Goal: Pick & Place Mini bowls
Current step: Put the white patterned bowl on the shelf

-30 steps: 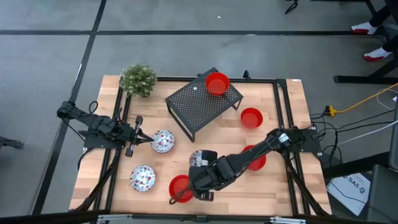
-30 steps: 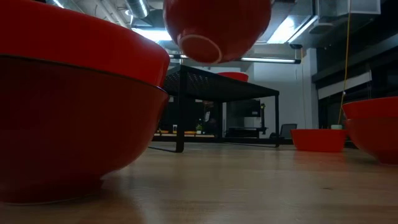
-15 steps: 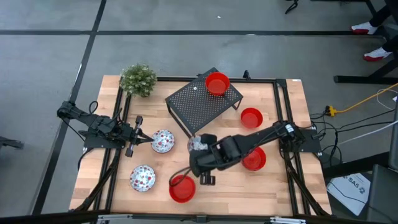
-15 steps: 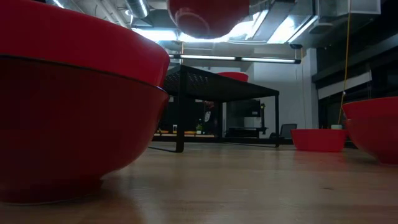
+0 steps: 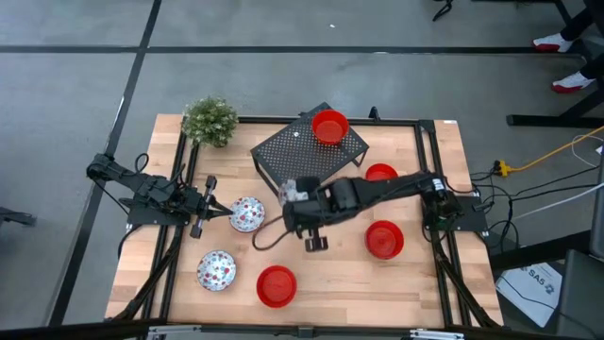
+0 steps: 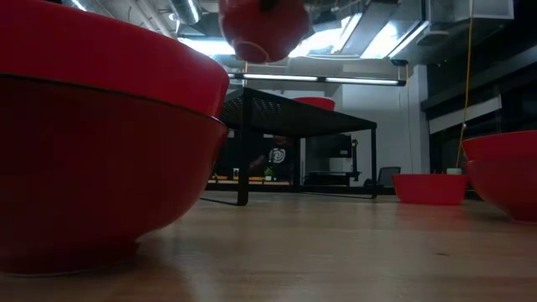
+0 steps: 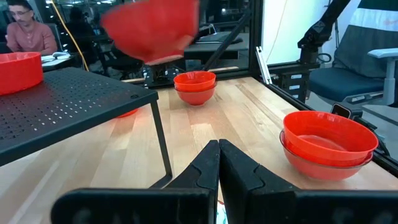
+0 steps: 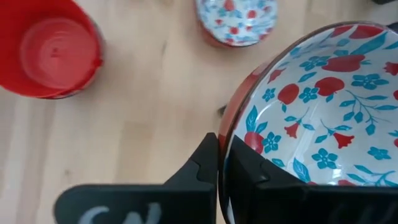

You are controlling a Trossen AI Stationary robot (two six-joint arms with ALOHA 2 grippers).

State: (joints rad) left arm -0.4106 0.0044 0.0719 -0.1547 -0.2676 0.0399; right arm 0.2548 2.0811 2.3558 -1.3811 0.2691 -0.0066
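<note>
From above, my right gripper [image 5: 294, 210] hangs just beside the black mesh rack [image 5: 307, 154], the rack lying straight ahead. My wrist view shows my fingers pinched on the floral bowl [image 8: 314, 106]'s rim, wooden table [image 8: 143, 112] below. My left gripper [image 5: 209, 205] waits closed, empty, near another bowl.

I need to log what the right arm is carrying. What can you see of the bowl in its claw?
The carried bowl is small and round, glossy red outside, white inside with red and blue floral print. The right claw pinches its rim, one finger inside, one outside. It hangs in the air over the table, beside the black mesh rack, touching nothing else.
</note>
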